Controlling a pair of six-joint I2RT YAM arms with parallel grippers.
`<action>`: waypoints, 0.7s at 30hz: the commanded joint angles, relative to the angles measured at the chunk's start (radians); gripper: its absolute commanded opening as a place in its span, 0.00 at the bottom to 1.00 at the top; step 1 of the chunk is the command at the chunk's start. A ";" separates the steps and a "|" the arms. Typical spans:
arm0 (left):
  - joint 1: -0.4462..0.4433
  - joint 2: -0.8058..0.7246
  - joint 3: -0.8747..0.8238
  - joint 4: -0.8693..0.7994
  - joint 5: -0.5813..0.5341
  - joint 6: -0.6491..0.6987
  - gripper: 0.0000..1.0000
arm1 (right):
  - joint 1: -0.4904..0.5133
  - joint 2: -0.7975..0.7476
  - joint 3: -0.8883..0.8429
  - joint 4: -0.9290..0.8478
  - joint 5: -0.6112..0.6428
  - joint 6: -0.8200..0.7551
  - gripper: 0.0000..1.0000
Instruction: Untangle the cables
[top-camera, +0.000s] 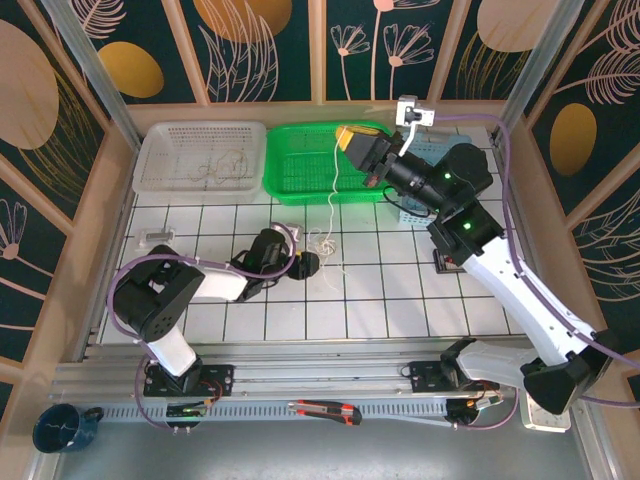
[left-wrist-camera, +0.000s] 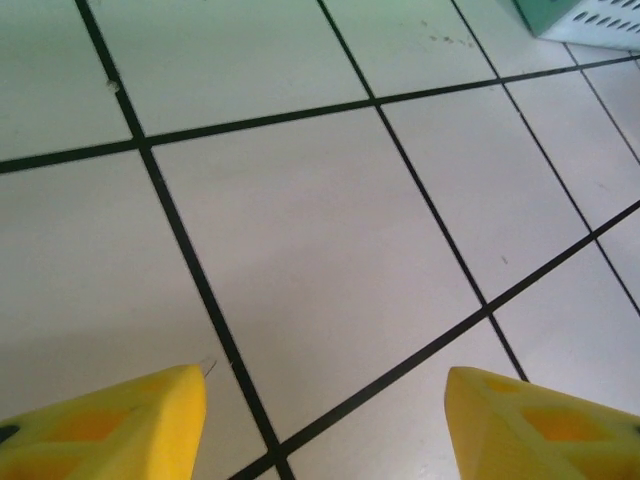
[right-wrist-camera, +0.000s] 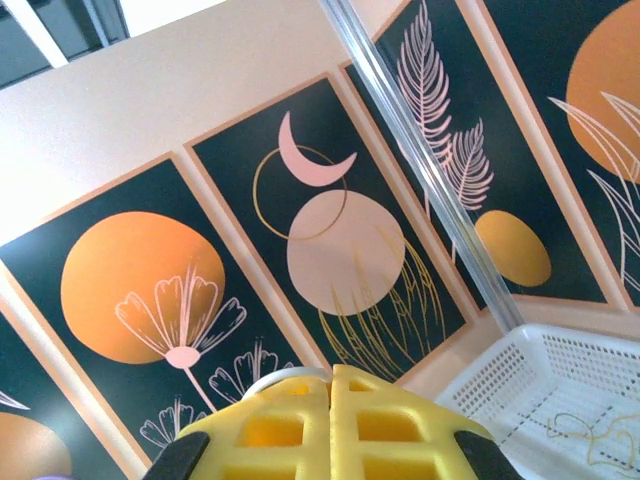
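My right gripper (top-camera: 345, 140) is raised over the green basket (top-camera: 300, 185) and shut on a white cable (top-camera: 333, 195). The cable hangs straight down, and its lower end lies in small loops on the tiled table (top-camera: 450, 300), just right of my left gripper (top-camera: 308, 265). In the right wrist view the white cable (right-wrist-camera: 280, 378) curls over the closed yellow fingertips of the right gripper (right-wrist-camera: 331, 375). My left gripper (left-wrist-camera: 325, 385) hovers low over the tiles, open, with nothing between its fingers (left-wrist-camera: 150, 420). Thin tan cables (top-camera: 215, 165) lie in the white basket (top-camera: 160, 140).
A small pale perforated basket (top-camera: 410, 212) sits under the right arm and shows as a corner (left-wrist-camera: 590, 20) in the left wrist view. The white basket (right-wrist-camera: 560, 400) holds a tan cable (right-wrist-camera: 585, 430). A dark mug (top-camera: 60, 428) and a red-handled tool (top-camera: 325, 410) lie beyond the near rail.
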 joint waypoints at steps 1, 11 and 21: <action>-0.003 -0.067 -0.026 -0.003 -0.021 0.010 0.73 | -0.007 0.015 -0.015 0.021 0.001 0.000 0.00; -0.003 -0.260 -0.093 -0.117 -0.085 0.030 0.93 | -0.019 0.014 -0.150 0.027 0.036 -0.028 0.00; -0.003 -0.392 -0.061 -0.090 0.048 0.088 0.99 | -0.016 0.031 -0.186 0.052 -0.002 -0.013 0.00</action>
